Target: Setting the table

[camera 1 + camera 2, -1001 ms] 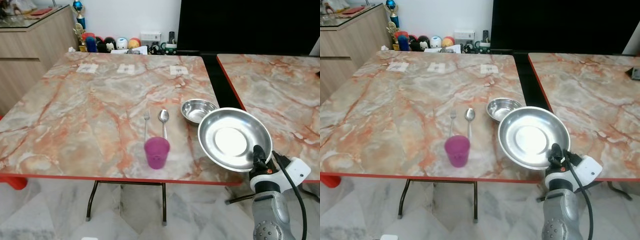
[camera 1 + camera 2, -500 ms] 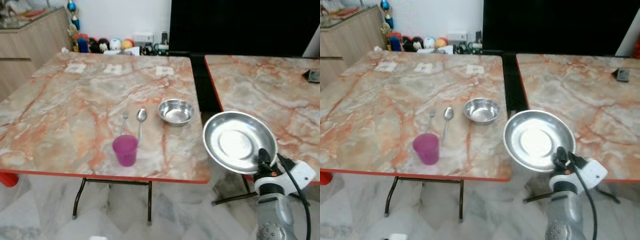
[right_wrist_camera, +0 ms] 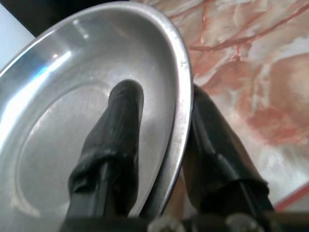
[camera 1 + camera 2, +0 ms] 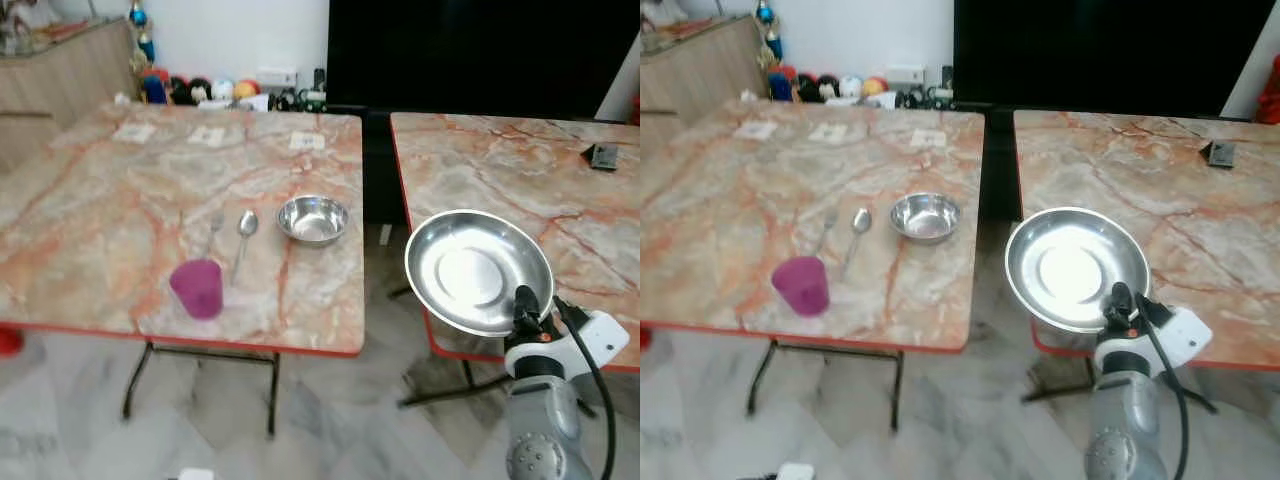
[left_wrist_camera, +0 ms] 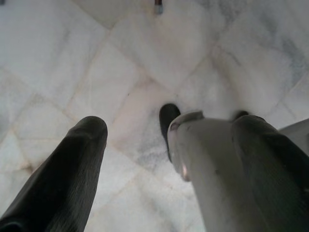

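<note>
My right gripper (image 4: 522, 300) is shut on the rim of a round steel plate (image 4: 470, 268), which it holds up tilted in front of the right marble table (image 4: 560, 190). In the right wrist view one finger (image 3: 118, 130) lies on the plate's face (image 3: 58, 96) and the other sits behind the rim. On the left marble table (image 4: 120, 200) stand a purple cup (image 4: 196, 288), a fork (image 4: 212, 232), a spoon (image 4: 243, 238) and a small steel bowl (image 4: 313, 218). My left gripper (image 5: 164, 145) hangs open over the floor.
A dark gap (image 4: 375, 170) separates the two tables. A small dark object (image 4: 603, 156) lies on the right table's far side. Toys and balls (image 4: 215, 90) line the wall behind, with a wooden cabinet (image 4: 60, 70) at far left. The floor is pale marble tile (image 4: 330, 420).
The camera has swung to the right: the left table and its settings have shifted left in view and the right table shows more. The plate stays held in my right gripper.
</note>
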Tool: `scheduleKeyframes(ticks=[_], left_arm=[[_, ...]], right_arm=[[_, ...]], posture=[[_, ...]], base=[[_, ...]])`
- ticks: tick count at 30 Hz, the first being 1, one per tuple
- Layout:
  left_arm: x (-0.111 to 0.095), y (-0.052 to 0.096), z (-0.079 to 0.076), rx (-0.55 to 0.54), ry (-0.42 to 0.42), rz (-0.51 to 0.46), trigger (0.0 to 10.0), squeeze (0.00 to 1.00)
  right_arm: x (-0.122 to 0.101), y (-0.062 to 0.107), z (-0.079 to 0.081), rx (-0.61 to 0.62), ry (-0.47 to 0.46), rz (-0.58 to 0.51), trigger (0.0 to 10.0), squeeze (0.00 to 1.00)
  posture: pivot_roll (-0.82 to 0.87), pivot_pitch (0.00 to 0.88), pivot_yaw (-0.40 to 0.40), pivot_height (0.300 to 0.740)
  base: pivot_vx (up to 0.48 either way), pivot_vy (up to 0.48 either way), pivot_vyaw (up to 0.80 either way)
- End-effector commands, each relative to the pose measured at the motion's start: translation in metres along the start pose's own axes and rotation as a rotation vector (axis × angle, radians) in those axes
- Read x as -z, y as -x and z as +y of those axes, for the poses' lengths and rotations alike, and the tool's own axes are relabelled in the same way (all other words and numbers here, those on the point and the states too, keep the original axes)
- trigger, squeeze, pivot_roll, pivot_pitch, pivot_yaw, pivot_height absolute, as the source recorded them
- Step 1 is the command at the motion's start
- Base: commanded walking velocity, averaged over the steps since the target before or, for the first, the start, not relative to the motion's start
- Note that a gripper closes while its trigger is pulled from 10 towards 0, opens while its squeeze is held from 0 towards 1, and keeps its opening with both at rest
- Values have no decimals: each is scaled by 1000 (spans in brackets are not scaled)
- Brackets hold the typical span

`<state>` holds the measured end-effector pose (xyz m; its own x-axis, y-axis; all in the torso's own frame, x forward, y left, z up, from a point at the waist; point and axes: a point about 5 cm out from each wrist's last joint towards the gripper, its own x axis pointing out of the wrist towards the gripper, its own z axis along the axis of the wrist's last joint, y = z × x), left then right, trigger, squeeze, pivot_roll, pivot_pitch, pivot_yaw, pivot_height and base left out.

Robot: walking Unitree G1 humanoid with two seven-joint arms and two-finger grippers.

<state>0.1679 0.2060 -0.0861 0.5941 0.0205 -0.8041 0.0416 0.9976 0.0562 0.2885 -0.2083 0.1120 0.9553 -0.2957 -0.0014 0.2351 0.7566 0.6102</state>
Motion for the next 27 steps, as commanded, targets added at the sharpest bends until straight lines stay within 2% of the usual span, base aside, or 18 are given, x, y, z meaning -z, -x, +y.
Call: scheduleKeyframes(ticks=[1,14,27], left_arm=[[3,0,-3,11,-4,8,10000,0],[6,1,-2,9,-2,13,10000,0],[4,1,-3,13,-6,13,10000,0]], right_arm=[[-6,-1,-3,11,-5,-25,10000,0],[-8,-7,3,-4,-6,-39,10000,0],[-8,-9,-3,19,4,-46,10000,0]], posture=[[-15,88,-48,740],[-18,92,-45,740],[-23,94,-41,740]], base=[[0,-300,0],[0,-299,0],[0,-298,0]])
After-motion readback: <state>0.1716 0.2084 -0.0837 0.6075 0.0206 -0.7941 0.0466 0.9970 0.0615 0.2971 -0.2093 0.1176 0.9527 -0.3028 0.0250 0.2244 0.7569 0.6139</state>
